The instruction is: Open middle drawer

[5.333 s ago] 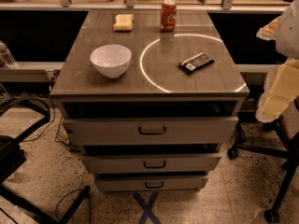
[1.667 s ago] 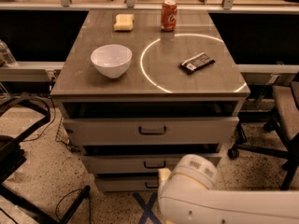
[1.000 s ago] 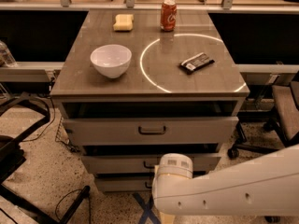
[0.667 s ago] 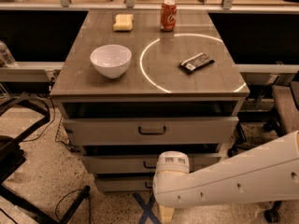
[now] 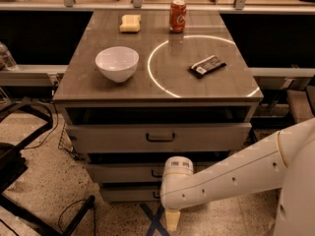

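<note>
Gripper [image 5: 171, 220] low at arm [image 5: 231, 173] end, just in front of bottom drawer [image 5: 128, 194], pointing at floor; open or closed: cannot tell, nothing seen held. Middle drawer [image 5: 123, 173] sits between top drawer [image 5: 206, 137] and bottom drawer, handle partly hidden by arm. Cabinet top [image 5: 88, 85]: white bowl [image 5: 117, 63], soda can [image 5: 177, 14], yellow sponge [image 5: 130, 23], dark snack bar [image 5: 207, 65].

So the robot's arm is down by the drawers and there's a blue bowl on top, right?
Not quite. The camera view shows the bowl is white, not blue. The arm is down by the drawers, with the gripper hanging low in front of them, near the floor.
</note>
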Controlling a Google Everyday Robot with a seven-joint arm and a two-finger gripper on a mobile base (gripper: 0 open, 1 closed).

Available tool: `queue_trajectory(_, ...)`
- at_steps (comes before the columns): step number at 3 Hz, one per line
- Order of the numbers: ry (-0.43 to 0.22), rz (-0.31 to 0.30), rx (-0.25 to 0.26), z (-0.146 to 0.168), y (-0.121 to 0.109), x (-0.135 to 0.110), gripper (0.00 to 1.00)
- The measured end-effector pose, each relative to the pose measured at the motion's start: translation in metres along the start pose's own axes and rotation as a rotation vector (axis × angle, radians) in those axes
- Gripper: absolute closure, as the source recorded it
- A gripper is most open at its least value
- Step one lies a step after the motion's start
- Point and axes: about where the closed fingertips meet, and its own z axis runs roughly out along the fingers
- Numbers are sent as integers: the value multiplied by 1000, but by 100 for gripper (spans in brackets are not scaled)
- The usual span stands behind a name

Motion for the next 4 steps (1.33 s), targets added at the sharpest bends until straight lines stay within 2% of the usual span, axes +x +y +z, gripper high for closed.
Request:
queue_trajectory(1, -4, 16, -25, 17, 2, -1, 0)
queue_trajectory(2, -14, 24, -27, 23, -4, -5, 0)
queue_trajectory(4, -39, -1, -34, 32, -17, -32, 0)
